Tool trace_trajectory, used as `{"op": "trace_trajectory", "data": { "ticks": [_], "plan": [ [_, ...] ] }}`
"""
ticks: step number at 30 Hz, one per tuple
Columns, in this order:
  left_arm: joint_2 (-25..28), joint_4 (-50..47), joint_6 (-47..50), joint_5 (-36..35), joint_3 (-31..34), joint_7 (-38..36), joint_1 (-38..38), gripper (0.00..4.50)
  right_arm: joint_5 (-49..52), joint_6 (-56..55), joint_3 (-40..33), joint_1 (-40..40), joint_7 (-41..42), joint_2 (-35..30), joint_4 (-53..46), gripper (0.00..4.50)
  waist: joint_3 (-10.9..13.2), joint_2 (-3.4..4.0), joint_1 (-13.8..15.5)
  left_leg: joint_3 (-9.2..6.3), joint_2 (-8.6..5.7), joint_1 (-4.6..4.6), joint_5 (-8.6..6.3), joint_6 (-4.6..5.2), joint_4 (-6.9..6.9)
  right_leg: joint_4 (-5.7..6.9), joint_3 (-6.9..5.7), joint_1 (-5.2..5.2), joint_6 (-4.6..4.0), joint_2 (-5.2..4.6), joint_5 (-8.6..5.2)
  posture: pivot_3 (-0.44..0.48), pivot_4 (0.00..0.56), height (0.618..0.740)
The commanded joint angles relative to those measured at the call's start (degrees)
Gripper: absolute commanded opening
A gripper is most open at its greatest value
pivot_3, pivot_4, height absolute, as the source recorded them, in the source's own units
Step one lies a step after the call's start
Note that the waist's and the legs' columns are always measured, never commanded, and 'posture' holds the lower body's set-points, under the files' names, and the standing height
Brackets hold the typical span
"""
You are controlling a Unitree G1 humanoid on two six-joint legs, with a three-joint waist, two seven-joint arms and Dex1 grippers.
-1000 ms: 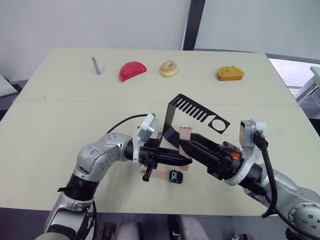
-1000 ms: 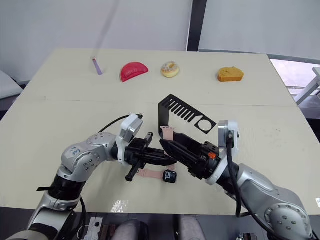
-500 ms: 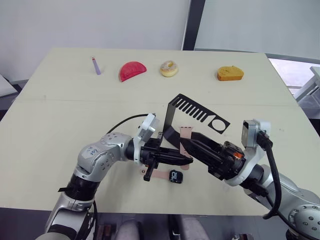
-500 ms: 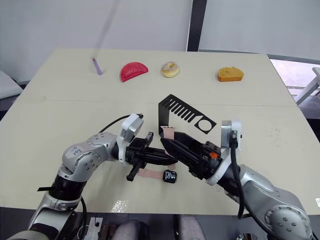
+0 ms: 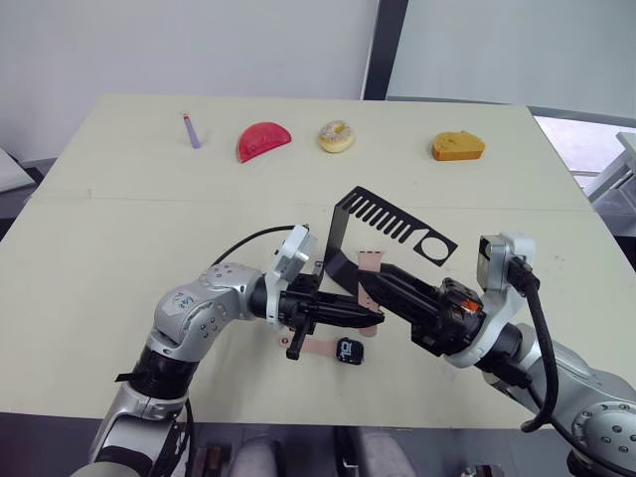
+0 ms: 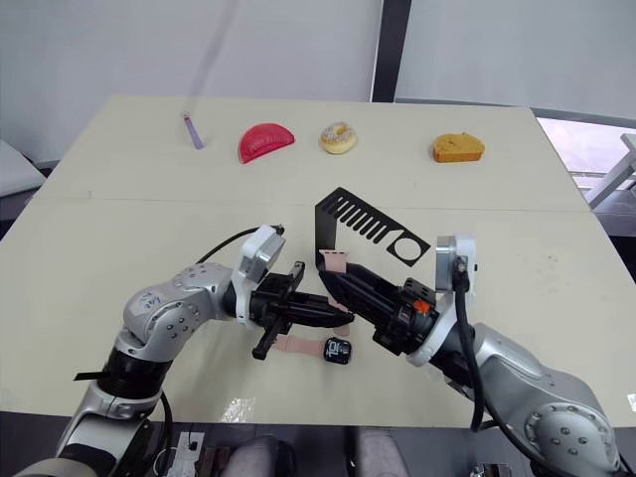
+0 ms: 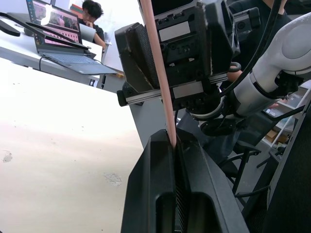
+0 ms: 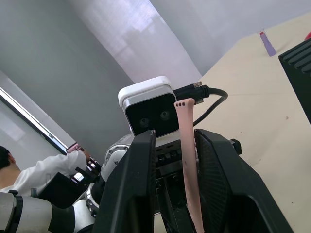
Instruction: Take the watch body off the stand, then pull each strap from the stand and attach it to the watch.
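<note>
strap (image 7: 156, 73) upright in left pincer (image 7: 176, 145)

Tight quarters between my two sets of jaws, open surface (image 5: 119, 229) out to the sides.

My left gripper (image 5: 373, 320) has its jaws closed on a strap (image 7: 160, 73), and my right gripper (image 5: 366, 281) sits nose to nose with it, jaws parted around that strap, so nothing passes between them. The stand (image 5: 383, 227) rises just behind my right jaws. Below the left jaws lie the watch body (image 5: 350, 350) and its attached strap (image 5: 316, 348). Outward of both arms the surface is free.
</note>
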Motion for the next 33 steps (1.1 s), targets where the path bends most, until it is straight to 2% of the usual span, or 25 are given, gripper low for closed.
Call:
{"op": "trace_trajectory", "data": {
  "ticks": [1, 33],
  "plan": [
    [-0.1, -2.4, -0.8, -0.9, 0.8, -0.1, 0.2, 0.00, 0.8, -0.9, -0.4, -0.7, 0.1, -0.2, -0.5, 1.38, 0.0, 0.00, 0.0, 0.00, 0.00, 0.00, 0.00, 0.00, 0.00, 0.00, 0.00, 0.00, 0.00, 0.00, 0.00, 0.000, 0.150, 0.737],
    [-0.3, -1.5, -1.6, -0.5, 0.8, -0.2, 0.5, 0.00, 2.0, -1.3, -2.3, -0.9, 0.1, -0.9, 0.2, 1.38, 0.0, 0.00, 0.0, -0.01, 0.00, 0.00, 0.00, 0.00, 0.00, -0.01, 0.00, 0.00, 0.00, 0.00, 0.00, 0.000, 0.150, 0.737]
  ]
}}
